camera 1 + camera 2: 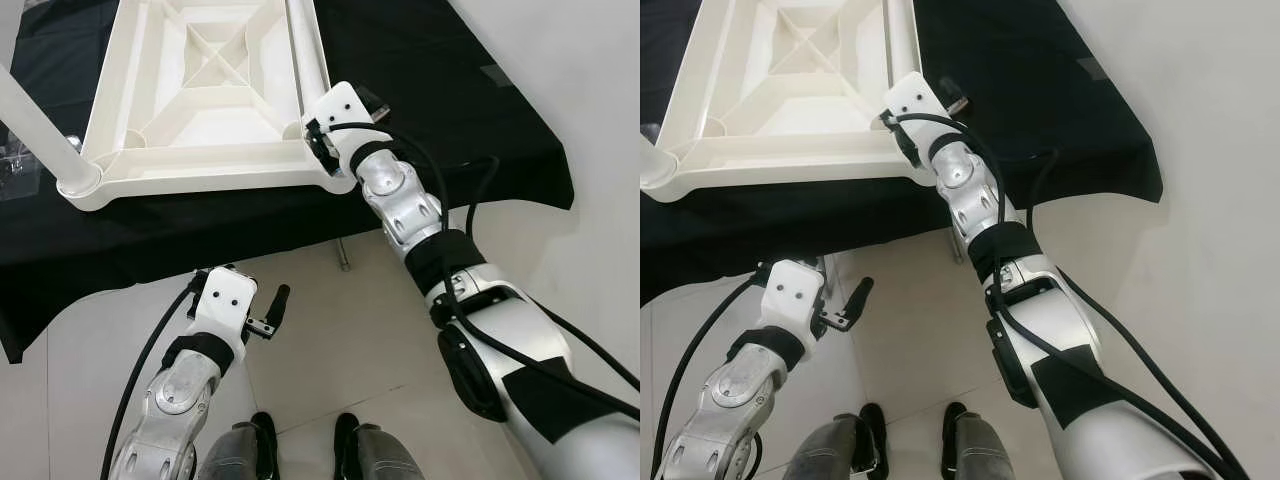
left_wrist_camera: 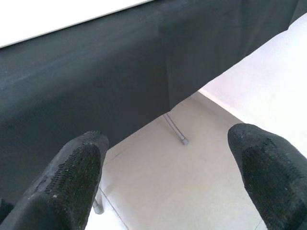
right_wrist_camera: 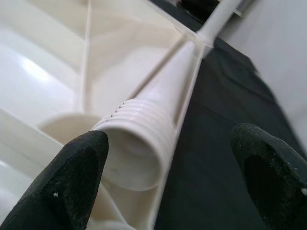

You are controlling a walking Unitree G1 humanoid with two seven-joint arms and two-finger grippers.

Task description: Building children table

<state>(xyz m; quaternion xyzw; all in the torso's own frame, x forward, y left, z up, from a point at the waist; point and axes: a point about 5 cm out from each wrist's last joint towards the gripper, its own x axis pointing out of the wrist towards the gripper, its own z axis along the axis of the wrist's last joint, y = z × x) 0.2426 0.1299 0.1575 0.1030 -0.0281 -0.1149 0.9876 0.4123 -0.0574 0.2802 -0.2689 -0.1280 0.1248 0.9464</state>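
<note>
The upside-down white kids' tabletop (image 1: pixel 200 90) sits on a black-draped table (image 1: pixel 440 110), one leg (image 1: pixel 35 125) already socketed at its 8 o'clock corner. Right gripper (image 3: pixel 168 182) is spread wide around a loose threaded leg (image 3: pixel 144 143) lying by the 4 o'clock corner. Left gripper (image 2: pixel 168 187), also spread, hangs low at 6 o'clock over the floor (image 1: pixel 330 330).

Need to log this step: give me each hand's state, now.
Left hand: open, holding nothing, low in front of the black tablecloth.
Right hand: open around the threaded end of a loose table leg.
</note>
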